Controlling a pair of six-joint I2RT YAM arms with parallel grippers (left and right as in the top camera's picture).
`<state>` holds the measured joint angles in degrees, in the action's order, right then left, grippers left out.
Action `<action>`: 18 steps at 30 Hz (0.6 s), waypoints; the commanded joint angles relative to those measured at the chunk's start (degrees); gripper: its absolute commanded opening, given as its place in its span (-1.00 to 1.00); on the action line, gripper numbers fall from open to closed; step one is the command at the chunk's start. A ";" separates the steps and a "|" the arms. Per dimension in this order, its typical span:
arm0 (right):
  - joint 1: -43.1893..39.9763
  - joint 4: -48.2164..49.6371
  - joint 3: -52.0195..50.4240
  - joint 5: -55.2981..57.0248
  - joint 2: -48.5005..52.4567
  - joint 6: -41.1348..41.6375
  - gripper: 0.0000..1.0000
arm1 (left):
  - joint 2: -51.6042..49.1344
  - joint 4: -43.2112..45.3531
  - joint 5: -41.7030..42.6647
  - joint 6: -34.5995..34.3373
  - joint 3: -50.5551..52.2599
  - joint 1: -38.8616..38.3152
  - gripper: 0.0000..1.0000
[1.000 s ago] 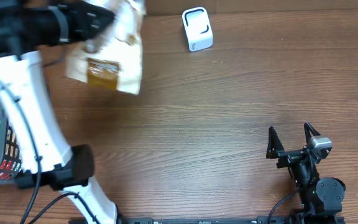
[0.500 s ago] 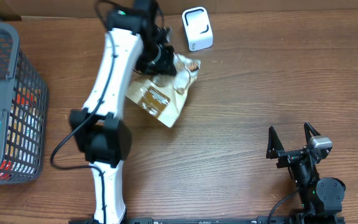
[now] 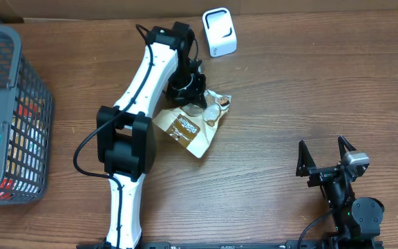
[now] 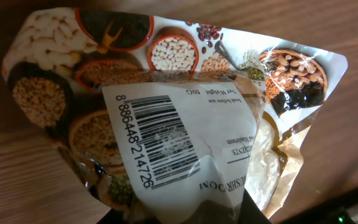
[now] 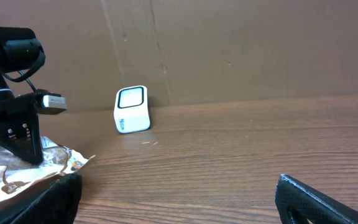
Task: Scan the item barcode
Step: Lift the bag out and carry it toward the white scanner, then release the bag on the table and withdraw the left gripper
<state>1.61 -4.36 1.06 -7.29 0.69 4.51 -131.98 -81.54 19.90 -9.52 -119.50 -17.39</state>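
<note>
The item is a printed food bag (image 3: 188, 128) held tilted just over the table just in front of the white barcode scanner (image 3: 220, 32). My left gripper (image 3: 187, 95) is shut on the bag's upper edge. In the left wrist view the bag (image 4: 92, 81) fills the frame, and its white label with the barcode (image 4: 157, 140) faces the camera. My right gripper (image 3: 325, 158) stands open at the near right with nothing between its fingers. From the right wrist view, the scanner (image 5: 132, 110) stands by the cardboard wall, with the bag (image 5: 17, 168) at the far left.
A grey wire basket (image 3: 9, 76) with more packaged items stands at the left edge. A brown cardboard wall (image 5: 241, 50) runs along the back of the wooden table (image 3: 309, 90).
My left arm has swung from the far left by the basket to the table's middle, carrying the bag down in front of the scanner. The right arm has not moved.
</note>
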 commanded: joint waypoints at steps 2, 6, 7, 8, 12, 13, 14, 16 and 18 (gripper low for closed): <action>0.31 0.28 -0.59 -0.31 -0.50 0.17 1.00 | 0.81 -2.82 2.62 1.95 -0.17 -3.39 -0.46; 0.31 0.28 -0.59 -0.31 -0.52 0.17 1.00 | 0.83 -4.37 5.53 5.51 -0.22 -4.72 0.02; 0.31 0.28 -0.59 -0.31 -0.52 0.17 1.00 | 0.83 -4.37 7.21 6.97 -0.26 -4.76 0.08; 0.31 0.28 -0.59 -0.31 -0.52 0.17 1.00 | 0.85 -4.37 9.35 8.94 -0.35 -4.76 0.18; 0.31 0.28 -0.59 -0.31 -0.52 0.17 1.00 | 0.85 -5.79 13.16 11.32 -3.74 -4.11 0.53; 0.31 0.28 -0.59 -0.31 -0.52 0.17 1.00 | 0.85 -6.88 13.05 11.32 -6.21 -3.52 0.55; 0.31 0.28 -0.59 -0.31 -0.52 0.17 1.00 | 0.85 -7.93 12.96 11.32 -8.83 -2.93 0.59; 0.31 0.28 -0.59 -0.28 -0.52 0.17 1.00 | 0.90 -10.47 12.90 11.28 -17.59 -0.83 0.71; 0.31 0.28 -0.59 -0.28 -0.52 0.17 1.00 | 0.90 -12.41 12.11 11.15 -25.83 1.36 0.82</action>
<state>1.61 -4.32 1.06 -7.29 0.69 4.47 -132.22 -91.74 30.76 0.08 -131.96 -20.03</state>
